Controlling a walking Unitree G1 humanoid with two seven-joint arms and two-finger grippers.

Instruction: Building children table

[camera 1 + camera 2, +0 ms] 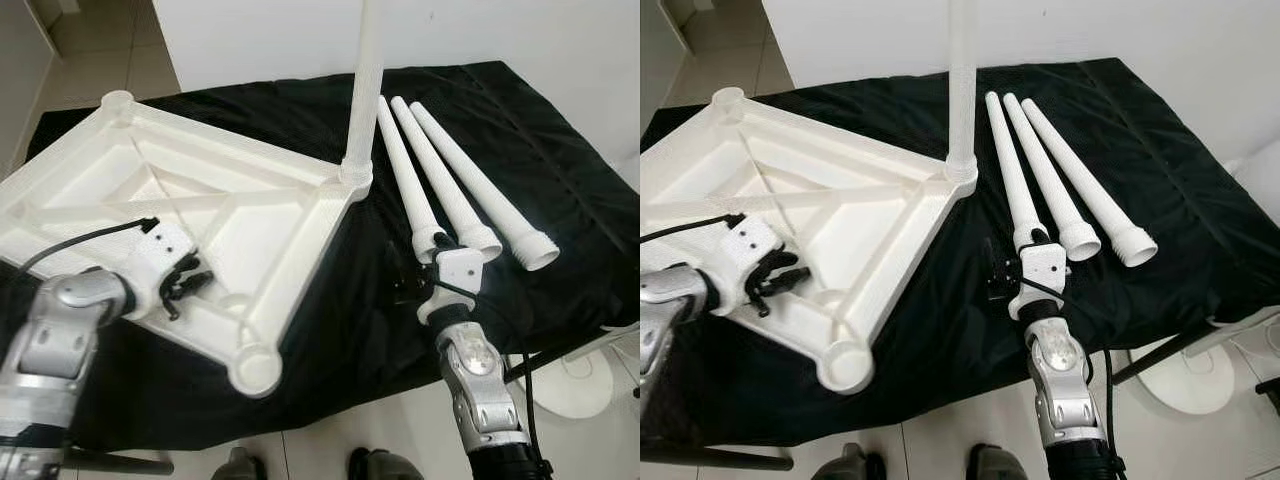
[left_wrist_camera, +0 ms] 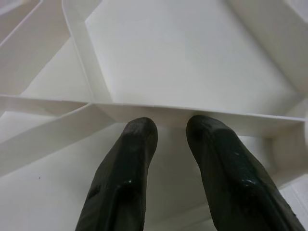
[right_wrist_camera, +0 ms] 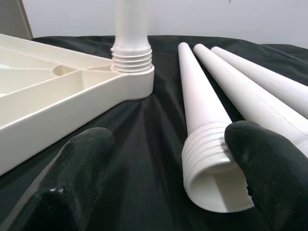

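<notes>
The white tabletop (image 1: 200, 215) lies upside down at the left of the frame on a bench draped in black cloth (image 1: 520, 150). One leg (image 1: 365, 80) stands upright, screwed into its far corner socket. Three loose legs (image 1: 450, 180) lie side by side at centre right, threaded ends toward the robot. The left gripper (image 1: 185, 283) rests inside the tabletop's ribbed underside, jaws slightly apart. The right gripper (image 3: 163, 168) has its jaws wide apart around the threaded end of the nearest leg (image 3: 204, 120).

Tabletop (image 1: 200, 210) lies upside down on a cloth (image 1: 520, 170).
One leg (image 1: 365, 90) stands in its corner; three loose legs (image 1: 455, 180) lie right.
</notes>
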